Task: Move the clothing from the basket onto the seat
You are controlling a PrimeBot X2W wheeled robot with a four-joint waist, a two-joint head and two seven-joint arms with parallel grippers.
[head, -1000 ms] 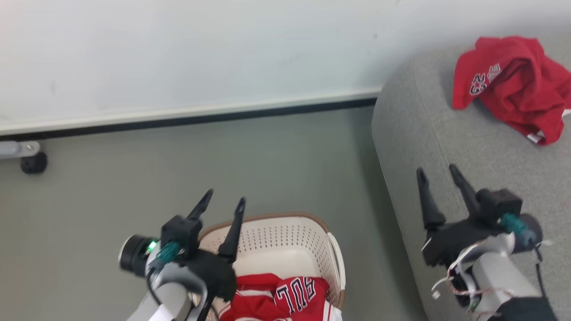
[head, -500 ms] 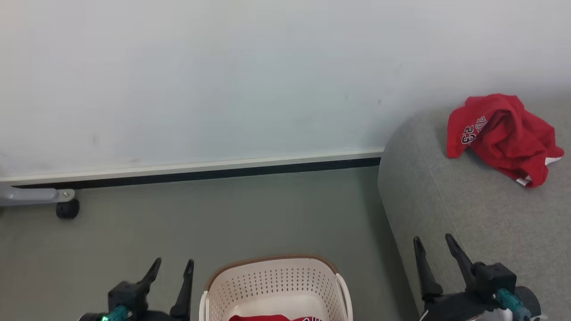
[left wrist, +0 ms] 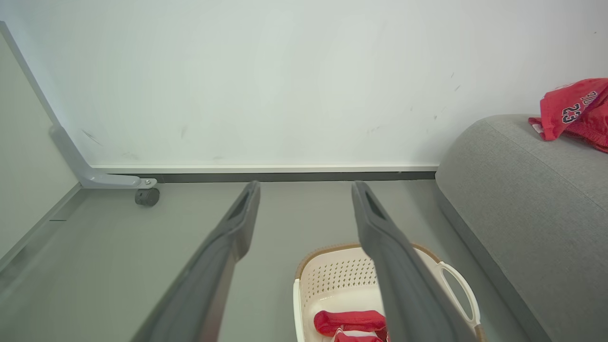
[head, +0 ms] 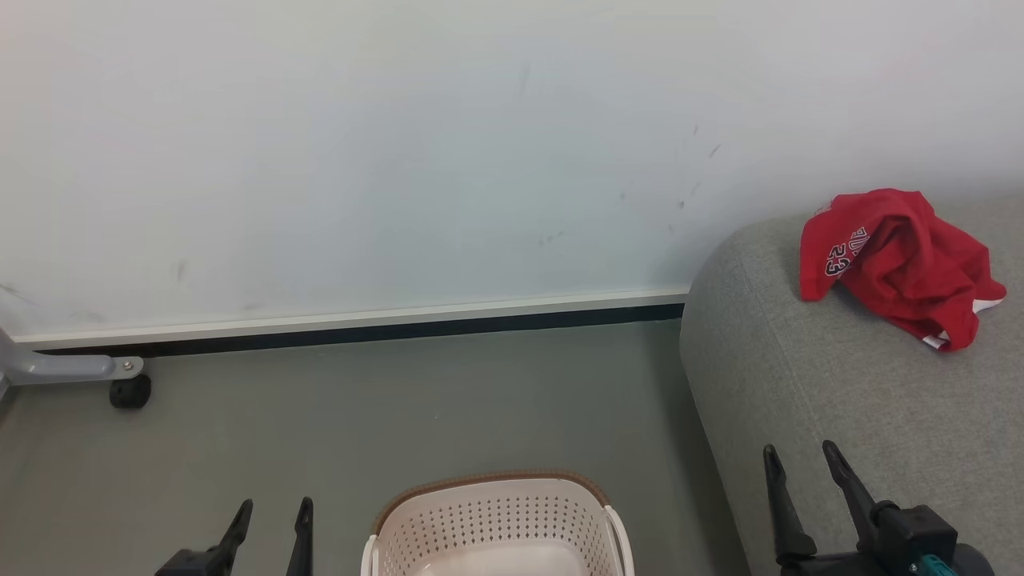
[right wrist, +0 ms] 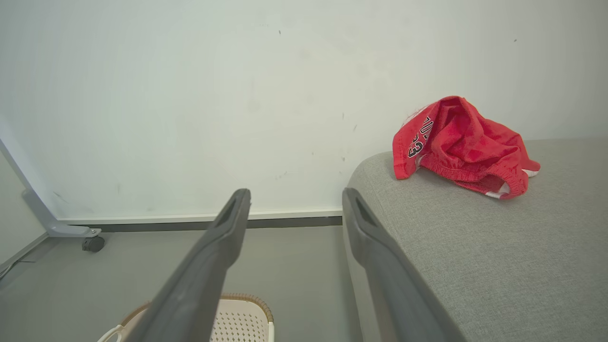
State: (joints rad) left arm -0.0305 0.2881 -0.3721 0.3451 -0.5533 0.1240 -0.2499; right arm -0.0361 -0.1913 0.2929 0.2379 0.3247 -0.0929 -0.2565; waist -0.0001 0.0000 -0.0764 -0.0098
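Red basketball clothing with white trim lies in two places. One red crumpled piece (head: 900, 264) sits on top of the big grey woven-cloth sofa (head: 840, 416), near its round end and close to the wall. Dark numbers with white edges on it read 23. The letters beside the number are folded over, so the whole word cannot be read. The other red piece (left wrist: 350, 322) lies at the bottom of the small cream plastic basket (head: 488, 478) with little holes and a brown rim. Too little of that piece shows to read anything on it.

The basket stands on the grey floor (head: 400, 408), just beside the sofa's round end, with a thin strip of floor between them. Open floor runs from the basket to the pale wall (head: 400, 160), where a white strip (head: 360, 318) lies over a black strip (head: 360, 333). Far to the left a grey metal leg (head: 64, 368) with a small black wheel (head: 130, 393) stands by the wall, well apart from the basket.

The left claw (head: 274, 506) hangs over bare floor just left of the basket. Its two long dark fingers (head: 302, 532) are spread wide and hold nothing. The right claw (head: 800, 448) hangs at the sofa's near edge, well apart from the red piece up there. It is spread wide too and holds nothing.
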